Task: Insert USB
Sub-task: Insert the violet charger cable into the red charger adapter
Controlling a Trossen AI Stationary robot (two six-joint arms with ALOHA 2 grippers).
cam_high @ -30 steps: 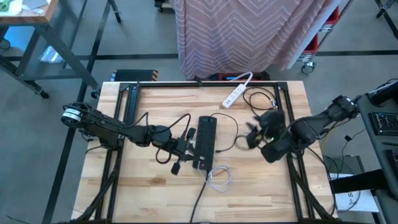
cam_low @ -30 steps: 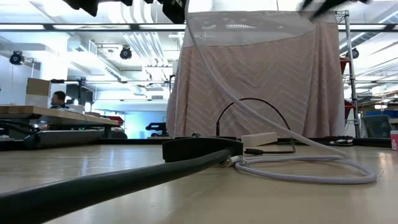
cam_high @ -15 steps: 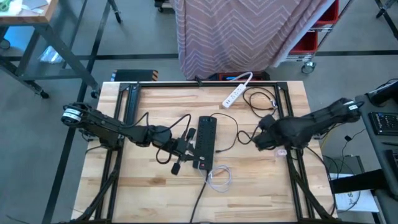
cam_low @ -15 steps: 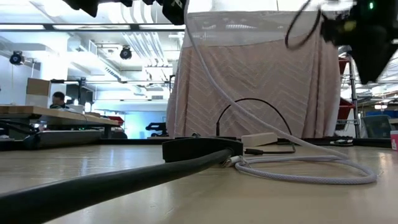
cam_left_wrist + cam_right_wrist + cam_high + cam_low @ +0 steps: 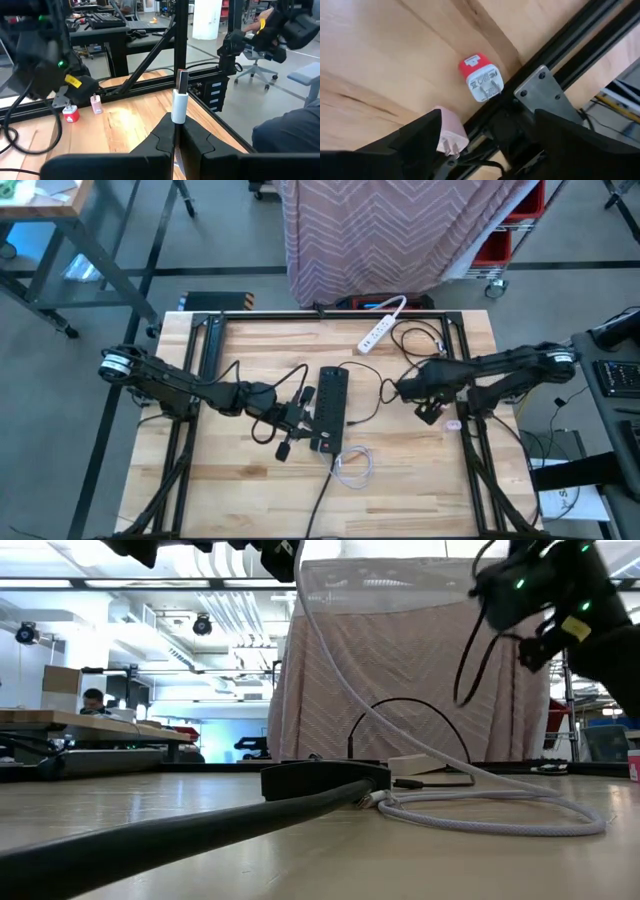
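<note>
The wooden worktop (image 5: 250, 480) sits inside a black metal frame (image 5: 330, 313), with a zigzag-patterned cloth (image 5: 390, 230) hanging beyond its far edge. The left arm reaches in from the left side, its end effector (image 5: 297, 420) just beside the black power strip (image 5: 330, 408) that lies in the middle of the worktop. Its fingers (image 5: 160, 142) are closed tight on a white USB plug (image 5: 179, 100), which stands upright between them with its metal tip pointing away from the wrist. A white braided cable (image 5: 350, 465) coils on the wood near the strip's near end. The right arm stretches in from the right, its end effector (image 5: 428, 412) above the wood near the right frame rail, its fingers spread apart and holding nothing. Under it, against the rail, lie a red-and-white charger (image 5: 481, 79) and a pink charger (image 5: 449, 136), just beside each other. A white power strip (image 5: 378, 330) lies near the far edge
</note>
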